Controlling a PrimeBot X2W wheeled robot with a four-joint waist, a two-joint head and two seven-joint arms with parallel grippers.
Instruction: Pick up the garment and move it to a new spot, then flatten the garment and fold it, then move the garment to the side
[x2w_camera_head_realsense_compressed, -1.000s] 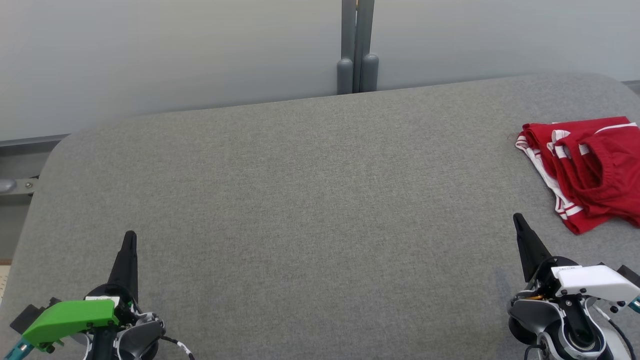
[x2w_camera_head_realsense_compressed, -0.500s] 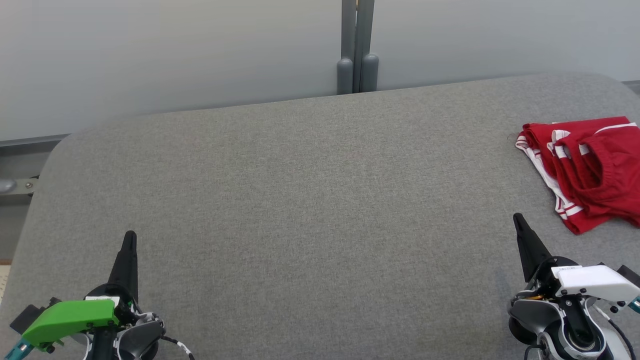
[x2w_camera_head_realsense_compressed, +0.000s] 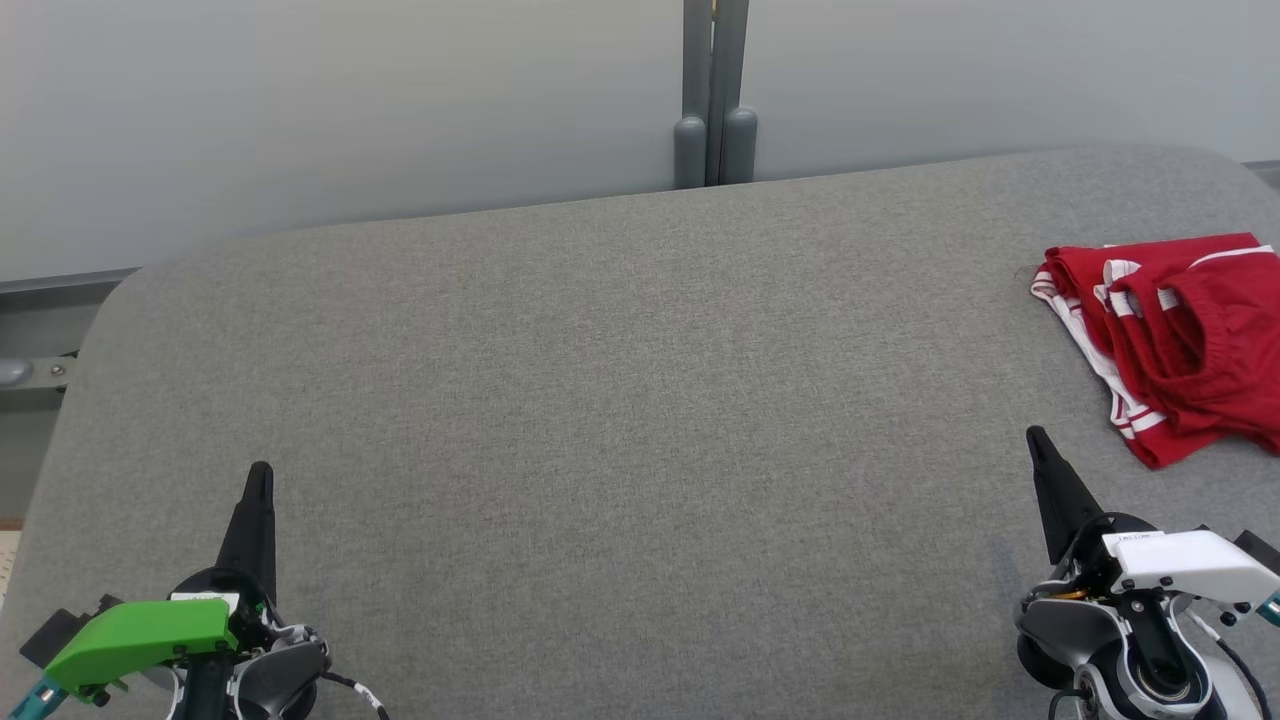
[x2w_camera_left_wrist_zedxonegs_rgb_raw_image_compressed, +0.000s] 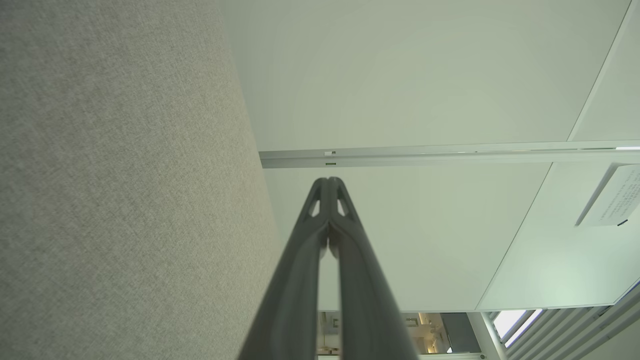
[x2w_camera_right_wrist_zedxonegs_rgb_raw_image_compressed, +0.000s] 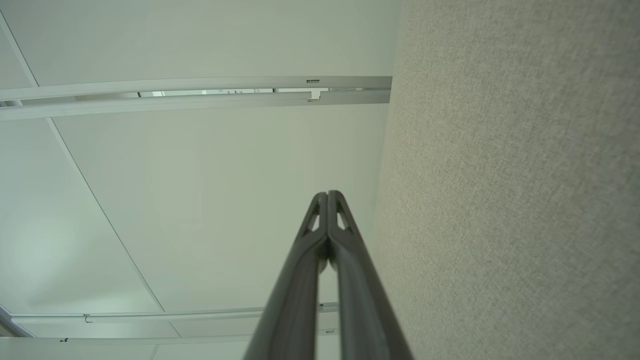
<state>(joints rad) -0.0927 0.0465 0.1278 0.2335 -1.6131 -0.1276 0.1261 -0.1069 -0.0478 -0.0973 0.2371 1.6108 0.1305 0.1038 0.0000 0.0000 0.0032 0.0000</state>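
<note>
Lying folded, the garment (x2w_camera_head_realsense_compressed: 1195, 335) rests on the table (x2w_camera_head_realsense_compressed: 600, 400).

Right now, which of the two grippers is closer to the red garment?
The right gripper, the one with the white cover; the garment lies near its tip. The left gripper, with the green cover, is across the table.
</note>
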